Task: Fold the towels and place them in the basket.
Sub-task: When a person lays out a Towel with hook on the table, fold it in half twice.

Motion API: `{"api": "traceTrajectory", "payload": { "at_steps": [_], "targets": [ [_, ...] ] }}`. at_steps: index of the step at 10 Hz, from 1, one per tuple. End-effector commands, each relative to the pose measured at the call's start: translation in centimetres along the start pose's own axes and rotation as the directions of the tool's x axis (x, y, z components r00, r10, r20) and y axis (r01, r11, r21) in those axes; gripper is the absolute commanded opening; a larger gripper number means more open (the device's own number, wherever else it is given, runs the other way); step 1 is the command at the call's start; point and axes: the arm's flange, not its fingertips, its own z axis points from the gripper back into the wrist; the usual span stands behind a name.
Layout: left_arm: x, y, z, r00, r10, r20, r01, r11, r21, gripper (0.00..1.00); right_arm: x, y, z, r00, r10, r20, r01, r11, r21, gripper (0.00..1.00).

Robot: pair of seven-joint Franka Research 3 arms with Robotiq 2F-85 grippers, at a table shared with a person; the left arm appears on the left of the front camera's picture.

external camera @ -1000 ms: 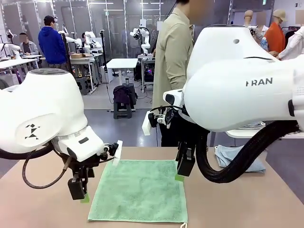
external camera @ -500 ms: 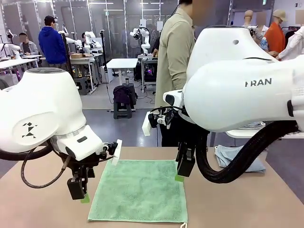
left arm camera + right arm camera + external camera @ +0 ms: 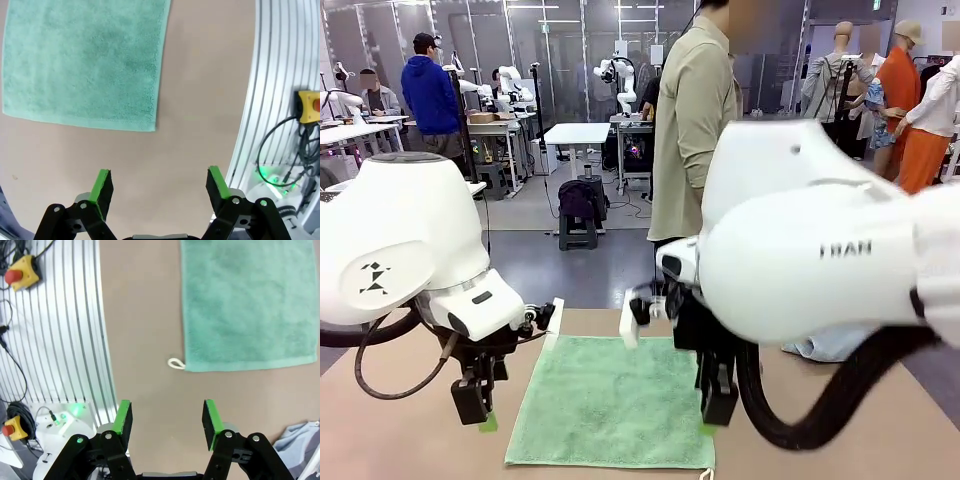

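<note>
Dark capital letters (image 3: 843,249) stand on the white shell of the right arm (image 3: 790,300), up and to the right of the right end effector (image 3: 712,422). They are blurred and read roughly "FRAN". On the left arm (image 3: 400,220), up and to the left of the left end effector (image 3: 480,415), sits a small black angular emblem (image 3: 374,279) with no letters. A green ceiling sign (image 3: 876,4) far behind is too small to read.

Bright even light, soft shadows; right arm (image 3: 820,250) blurred, towel (image 3: 85,60) sharp; wrist-cam edges bent.
</note>
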Motion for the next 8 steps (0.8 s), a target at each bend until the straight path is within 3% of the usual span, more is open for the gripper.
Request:
{"api": "traceTrajectory", "payload": {
  "at_steps": [1,4,8],
  "targets": [
    [0.0,-0.3,-1.3,1.000,-0.012,-0.015,0.012,1.000,0.027,0.95,-0.3,1.2,-2.5,0.999,0.032,0.006,-0.032,0.999,0.031,0.71],
    [0.3,0.8,-4.9,0.999,-0.016,-0.043,0.016,1.000,0.007,0.95,0.4,1.4,-7.2,1.000,-0.023,0.002,0.023,1.000,-0.002,0.71],
    [-1.0,-0.6,-8.4,0.997,-0.049,-0.051,0.049,0.999,-0.011,0.95,1.3,0.3,-10.7,0.997,-0.070,-0.039,0.069,0.997,-0.018,0.71]
  ]
}}
